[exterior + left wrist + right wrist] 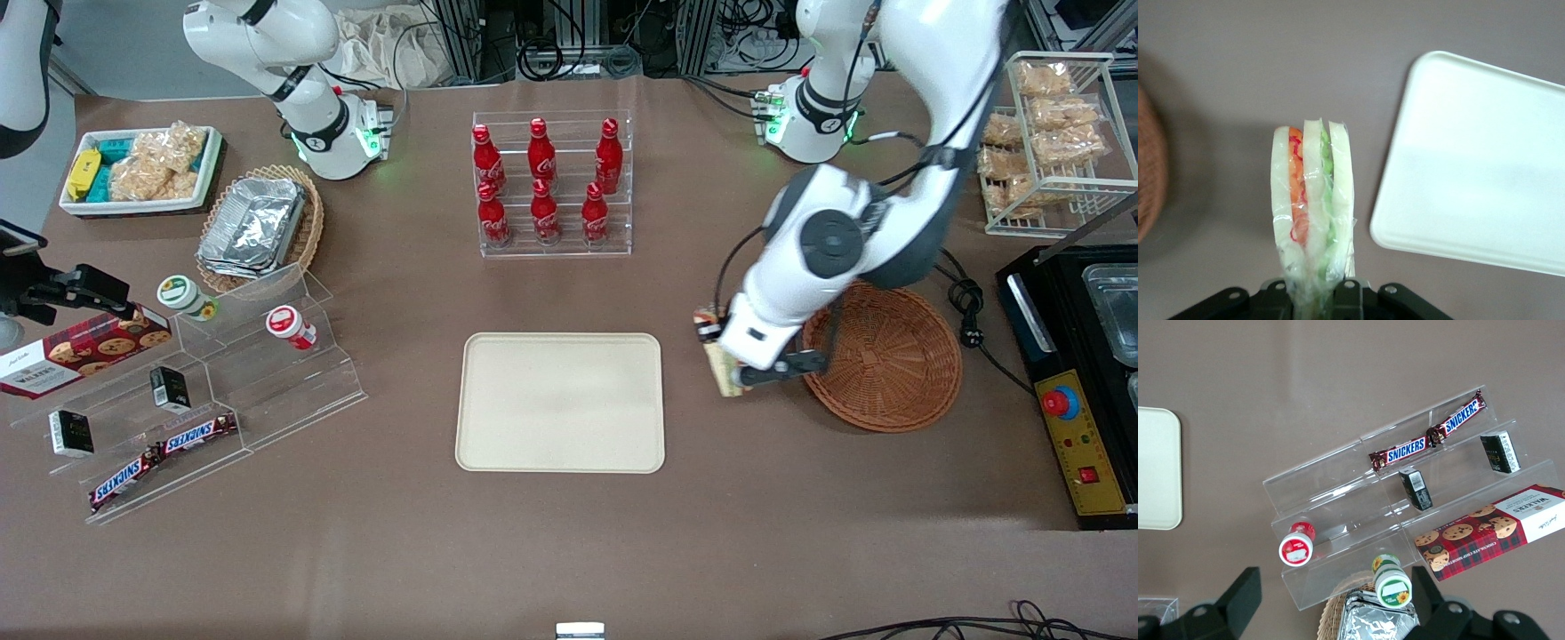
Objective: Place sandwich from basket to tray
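My left gripper (740,366) is shut on the sandwich (711,327), a wrapped wedge with pale bread and orange and green filling. It holds the sandwich above the bare table, between the reddish-brown wicker basket (898,364) and the cream tray (560,400). In the left wrist view the sandwich (1313,200) sticks out from the gripper (1315,301), with the tray (1485,167) beside it and the basket's rim (1148,173) at the edge. The basket holds nothing and the tray is bare.
A clear rack of red cola bottles (547,182) stands farther from the camera than the tray. A black appliance (1080,373) and a wire rack of snack packs (1053,133) are at the working arm's end. A clear stepped shelf (204,391) with snacks lies toward the parked arm's end.
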